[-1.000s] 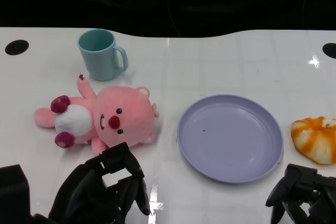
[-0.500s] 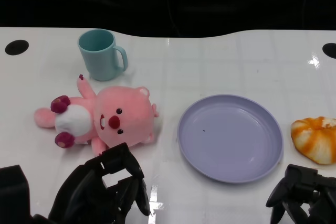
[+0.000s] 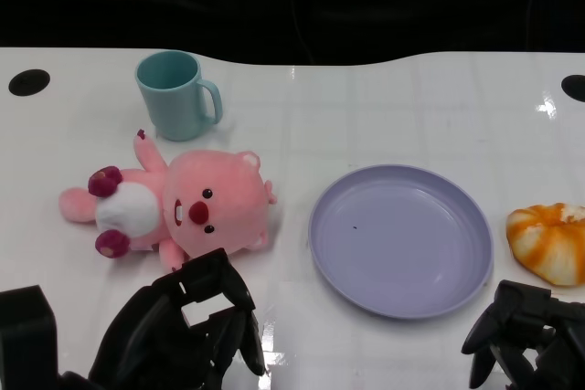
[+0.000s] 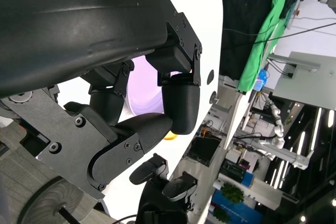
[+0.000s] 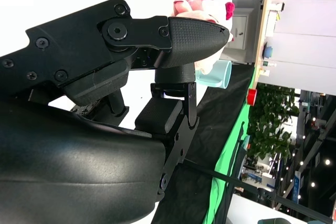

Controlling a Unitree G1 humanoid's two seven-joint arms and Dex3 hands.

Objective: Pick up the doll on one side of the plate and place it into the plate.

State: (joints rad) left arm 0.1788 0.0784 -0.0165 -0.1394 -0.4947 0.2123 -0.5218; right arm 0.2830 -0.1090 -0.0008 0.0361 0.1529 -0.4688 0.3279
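Head view: pink doll [image 3: 174, 209] lies on white worktop [image 3: 366, 107], left of the purple plate [image 3: 399, 239], not in it. Teal mug [image 3: 175, 94] behind doll; orange bun [image 3: 550, 240] right of plate. Left hand [image 3: 187, 331] near doll, fingers curled, holding nothing. Right hand [image 3: 526, 335] likewise curled, empty.

L wrist view: left hand's fingers [image 4: 178, 98] bent in, nothing between.

R wrist view: doll and mug visible past right hand's fingers [image 5: 194, 32].

Your left robot hand [image 3: 187, 331] sits low at the near edge of the desk [image 3: 384, 116], fingers curled in, holding nothing. Your right robot hand [image 3: 526, 335] is low too, fingers bent down, also holding nothing.
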